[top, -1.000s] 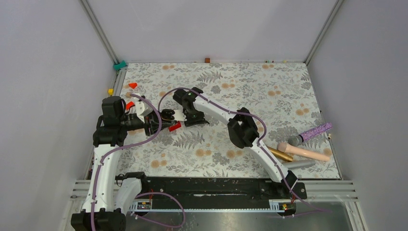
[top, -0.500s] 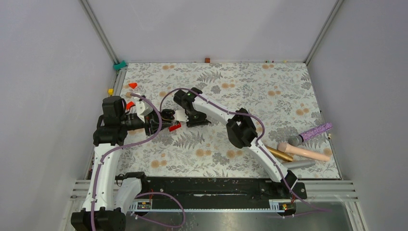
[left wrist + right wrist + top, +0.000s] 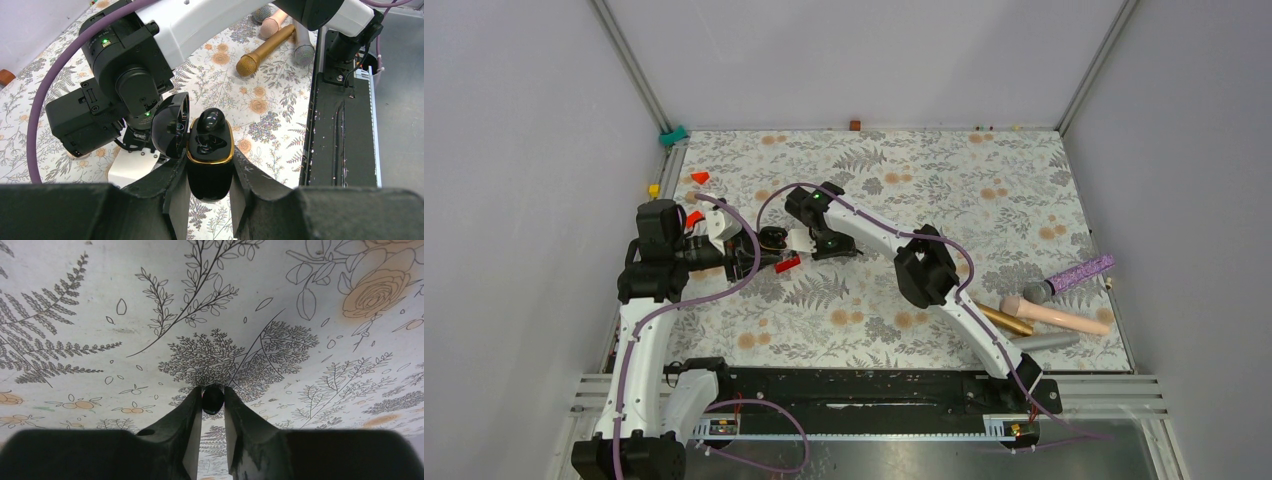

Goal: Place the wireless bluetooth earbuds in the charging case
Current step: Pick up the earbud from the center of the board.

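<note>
In the left wrist view my left gripper [image 3: 210, 167] is shut on the black charging case [image 3: 210, 175], which has a gold rim. Its lid [image 3: 170, 125] hangs open to the left. One black earbud [image 3: 211, 119] sits in the far slot; the near slot [image 3: 207, 144] looks empty. In the right wrist view my right gripper [image 3: 212, 399] is shut on a second black earbud [image 3: 213, 400], just above the floral cloth. In the top view the right gripper [image 3: 794, 241] is right beside the case [image 3: 773, 238] held by the left gripper [image 3: 762, 256]. No pale earbuds show.
Orange-red triangular bits lie at the far left [image 3: 699, 177], by the left arm [image 3: 692, 217] and under the grippers [image 3: 786, 264]. Several microphones lie at the right: gold [image 3: 1007, 318], pink [image 3: 1054, 313], glittery purple [image 3: 1072, 276], grey [image 3: 1044, 342].
The right wrist has shifted slightly right, no closer to the case. The left arm and the case have stayed put.
</note>
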Robot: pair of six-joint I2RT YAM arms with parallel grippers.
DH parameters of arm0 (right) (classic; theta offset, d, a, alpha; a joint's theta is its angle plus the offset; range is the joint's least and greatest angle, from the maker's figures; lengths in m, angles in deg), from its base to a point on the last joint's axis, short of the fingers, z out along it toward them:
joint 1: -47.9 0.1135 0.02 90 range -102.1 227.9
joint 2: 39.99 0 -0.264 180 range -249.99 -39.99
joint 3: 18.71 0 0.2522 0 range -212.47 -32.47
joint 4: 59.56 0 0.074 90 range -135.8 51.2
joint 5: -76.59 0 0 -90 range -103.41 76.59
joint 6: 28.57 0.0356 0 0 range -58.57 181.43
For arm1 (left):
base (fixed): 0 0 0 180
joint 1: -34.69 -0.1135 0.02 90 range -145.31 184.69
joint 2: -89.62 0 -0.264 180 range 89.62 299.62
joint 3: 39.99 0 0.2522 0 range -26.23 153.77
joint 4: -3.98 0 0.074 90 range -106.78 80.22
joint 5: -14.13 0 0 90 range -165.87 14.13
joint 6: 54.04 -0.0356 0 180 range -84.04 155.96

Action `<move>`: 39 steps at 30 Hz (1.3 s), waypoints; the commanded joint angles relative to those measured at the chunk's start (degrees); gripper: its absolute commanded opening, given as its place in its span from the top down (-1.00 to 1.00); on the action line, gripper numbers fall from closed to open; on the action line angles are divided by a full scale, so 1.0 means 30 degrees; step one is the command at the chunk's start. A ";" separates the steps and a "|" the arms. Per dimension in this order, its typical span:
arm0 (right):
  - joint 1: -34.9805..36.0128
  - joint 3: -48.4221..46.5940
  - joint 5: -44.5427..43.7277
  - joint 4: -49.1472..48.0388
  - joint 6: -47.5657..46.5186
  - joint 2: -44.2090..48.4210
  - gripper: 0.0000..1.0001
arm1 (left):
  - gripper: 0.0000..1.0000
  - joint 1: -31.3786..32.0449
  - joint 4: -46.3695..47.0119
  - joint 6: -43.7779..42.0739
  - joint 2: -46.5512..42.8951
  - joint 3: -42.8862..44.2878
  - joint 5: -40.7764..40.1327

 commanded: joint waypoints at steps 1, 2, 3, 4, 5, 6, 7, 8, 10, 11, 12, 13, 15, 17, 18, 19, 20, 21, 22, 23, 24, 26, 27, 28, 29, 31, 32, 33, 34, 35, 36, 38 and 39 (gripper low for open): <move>0.0263 -0.0740 -0.0185 0.0776 -0.0028 0.0061 0.52 | 0.74 -0.0113 0.0234 -0.0352 0.0068 0.0579 0.0907; 0.0262 -0.0775 -0.0189 0.0730 0.0003 0.0163 0.57 | 0.74 -0.0109 0.0231 -0.0353 0.0055 0.0577 0.0910; 0.0262 -0.0805 -0.0145 0.0658 0.0033 0.0282 0.61 | 0.74 -0.0112 0.0194 -0.0353 0.0031 0.0584 0.0900; 0.0261 -0.0812 -0.0015 0.0605 0.0077 0.0510 0.62 | 0.74 -0.0105 0.0215 -0.0331 0.0024 0.0593 0.0887; 0.0261 -0.0773 0.0041 0.0449 0.0145 0.0861 0.64 | 0.74 -0.0101 0.0207 -0.0350 0.0038 0.0582 0.0897; 0.0261 -0.0695 0.0096 0.0353 0.0201 0.1052 0.65 | 0.74 -0.0111 0.0224 -0.0345 0.0029 0.0578 0.0909; 0.0261 -0.0641 0.0147 0.0204 0.0248 0.1364 0.68 | 0.74 -0.0112 0.0215 -0.0327 0.0024 0.0574 0.0899; 0.0269 -0.0638 0.0244 0.0109 0.0331 0.1666 0.70 | 0.74 -0.0113 0.0207 -0.0343 0.0009 0.0577 0.0913; 0.0262 -0.0587 0.0258 -0.0150 0.0557 0.2362 0.72 | 0.74 -0.0119 0.0194 -0.0333 -0.0005 0.0577 0.0912; 0.0261 -0.0507 0.0258 -0.0254 0.0695 0.2743 0.73 | 0.74 -0.0121 0.0197 -0.0351 -0.0006 0.0577 0.0947; 0.0269 -0.0380 0.0326 -0.0451 0.0896 0.3286 0.73 | 0.74 -0.0115 0.0204 -0.0305 -0.0006 0.0581 0.1003; 0.0240 -0.0162 0.0373 -0.0680 0.1141 0.3745 0.73 | 0.74 -0.0120 0.0205 -0.0314 -0.0006 0.0578 0.1028; 0.0133 0.0604 0.0733 -0.1310 0.1846 0.4944 0.75 | 0.74 -0.0112 0.0208 -0.0258 0.0047 0.0577 0.1150; -0.0111 0.1796 0.1316 -0.2071 0.2869 0.6261 0.77 | 0.74 -0.0113 0.0268 -0.0215 0.0160 0.0577 0.1293; -0.0228 0.2259 0.1541 -0.2457 0.3368 0.6944 0.77 | 0.74 -0.0113 0.0525 0.0063 0.0194 0.0548 0.1332; -0.0364 0.2691 0.1799 -0.2780 0.3845 0.7586 0.77 | 0.74 -0.0113 0.1208 0.0658 0.0199 0.0401 0.1333; -0.0527 0.3096 0.2136 -0.3058 0.4399 0.8234 0.77 | 0.74 -0.0102 0.2048 0.1527 0.0177 0.0185 0.1212; -0.0705 0.3498 0.2430 -0.3339 0.4969 0.8901 0.77 | 0.74 -0.0064 0.3051 0.2361 0.0131 -0.0094 0.1044; -0.0892 0.3999 0.2826 -0.3678 0.5455 0.9676 0.78 | 0.74 -0.0041 0.4007 0.3275 0.0132 -0.0367 0.0814; -0.1110 0.4600 0.2978 -0.4031 0.5911 1.0429 0.78 | 0.74 0.0065 0.4826 0.4107 0.0121 -0.0563 0.0485; -0.1316 0.5371 0.3015 -0.4588 0.6338 1.1233 0.78 | 0.74 0.0166 0.5577 0.4767 0.0190 -0.0726 0.0191; -0.1785 0.7275 0.3523 -0.6146 0.7191 1.3135 0.78 | 0.74 0.0532 0.6910 0.6037 0.0374 -0.0989 -0.0351; -0.2005 0.8419 0.3505 -0.7424 0.7567 1.4526 0.78 | 0.74 0.0796 0.7456 0.6697 0.0536 -0.1029 -0.0708; -0.2223 0.9393 0.3451 -0.8407 0.7966 1.5540 0.78 | 0.73 0.1045 0.7868 0.7021 0.0728 -0.1008 -0.1053; -0.2422 1.0464 0.3386 -0.9314 0.8294 1.6527 0.78 | 0.73 0.1479 0.8228 0.7248 0.1005 -0.0921 -0.1481; -0.2766 1.2465 0.3304 -1.1138 0.9005 1.8533 0.76 | 0.72 0.2273 0.8613 0.7548 0.1707 -0.0553 -0.2270; -0.2889 1.3448 0.3404 -1.1966 0.9332 1.9351 0.74 | 0.72 0.2551 0.8701 0.7735 0.2212 -0.0216 -0.2472; -0.2967 1.4405 0.3471 -1.2699 0.9717 2.0046 0.73 | 0.72 0.2817 0.8702 0.8048 0.2751 0.0192 -0.2574; -0.2994 1.5221 0.3587 -1.3186 1.0051 2.0587 0.72 | 0.72 0.2956 0.8705 0.8354 0.3272 0.0624 -0.2594; -0.3057 1.6008 0.3560 -1.3606 1.0591 2.0959 0.72 | 0.73 0.3095 0.8794 0.8766 0.3733 0.0997 -0.2607; -0.3153 1.6707 0.3773 -1.3962 1.1281 2.1218 0.71 | 0.73 0.3170 0.9112 0.9290 0.4188 0.1226 -0.2601; -0.3439 1.8622 0.4443 -1.5501 1.3010 2.1556 0.69 | 0.73 0.3210 1.0731 1.0484 0.4354 0.1009 -0.2594; -0.3585 1.9721 0.4769 -1.6369 1.3967 2.1571 0.69 | 0.73 0.3225 1.1863 1.1603 0.4271 0.0642 -0.2578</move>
